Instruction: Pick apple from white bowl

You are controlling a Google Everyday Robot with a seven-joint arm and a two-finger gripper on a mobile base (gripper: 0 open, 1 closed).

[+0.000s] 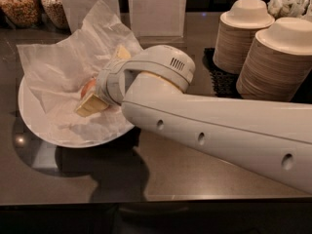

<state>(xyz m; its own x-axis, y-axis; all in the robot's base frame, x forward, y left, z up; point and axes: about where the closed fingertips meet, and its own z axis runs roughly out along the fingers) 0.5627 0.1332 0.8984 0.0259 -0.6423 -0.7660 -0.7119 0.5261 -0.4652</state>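
Note:
The white bowl stands at the left on the dark counter, lined with crinkled white paper. The apple lies inside it; only a small red-orange patch shows at the left edge of my wrist, and the rest is hidden behind it. My gripper is down inside the bowl, right at the apple, with the thick white arm reaching in from the lower right.
Two tall stacks of beige paper bowls stand at the right on a black mat. Jars of snacks sit at the back left. White sign holders stand just behind the bowl. The counter's front edge runs along the bottom.

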